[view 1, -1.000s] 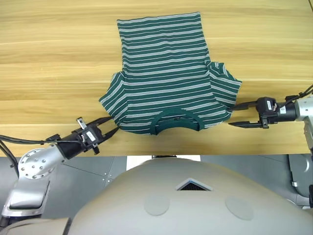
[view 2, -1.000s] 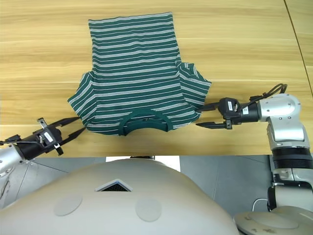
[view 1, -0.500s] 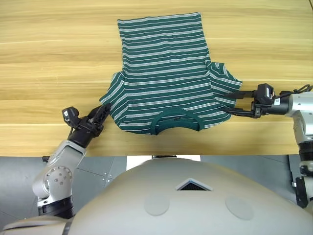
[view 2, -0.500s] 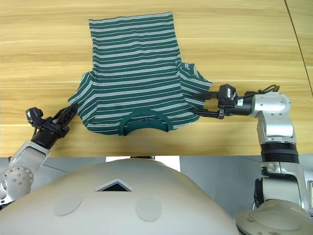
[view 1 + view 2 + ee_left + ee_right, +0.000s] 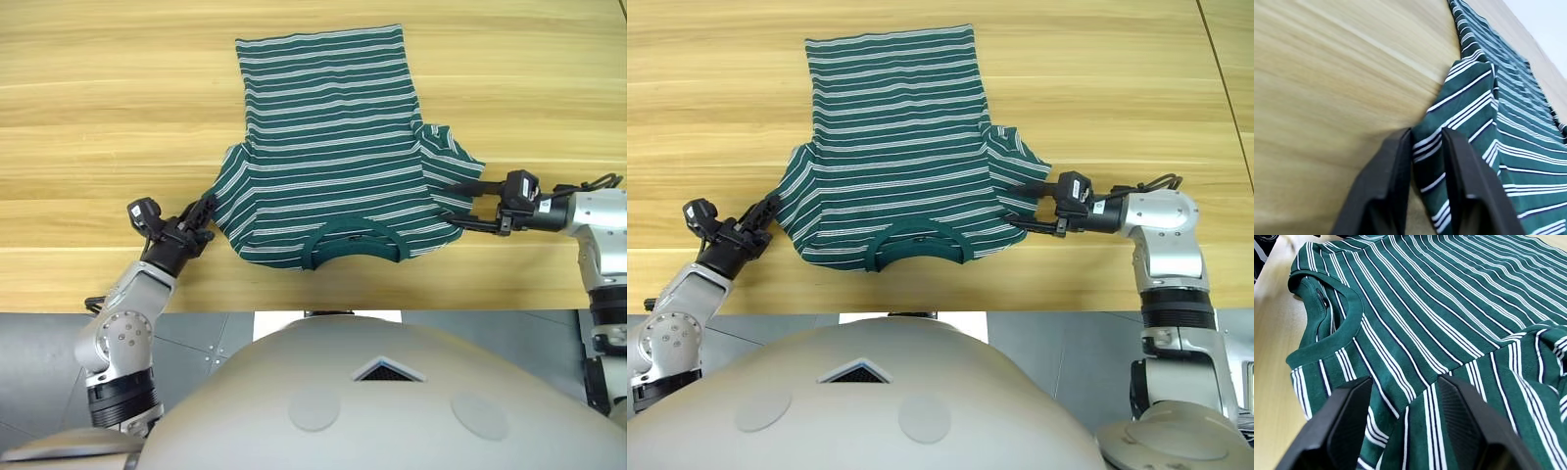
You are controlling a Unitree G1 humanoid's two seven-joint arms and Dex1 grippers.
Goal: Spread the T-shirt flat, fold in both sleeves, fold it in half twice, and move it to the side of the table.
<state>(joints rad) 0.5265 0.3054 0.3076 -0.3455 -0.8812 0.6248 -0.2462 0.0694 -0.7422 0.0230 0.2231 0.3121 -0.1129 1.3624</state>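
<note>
Got left end effector clamped on the sleeve edge of the green striped T-shirt, lying flat on the desk between both. Got right end effector spread apart, straddling the opposite sleeve.

Bare table runs wide left, right and beyond the T-shirt; only a narrow strip between its collar and the near edge. Blocking: left gripper at its left sleeve, right gripper at its right sleeve.
</note>
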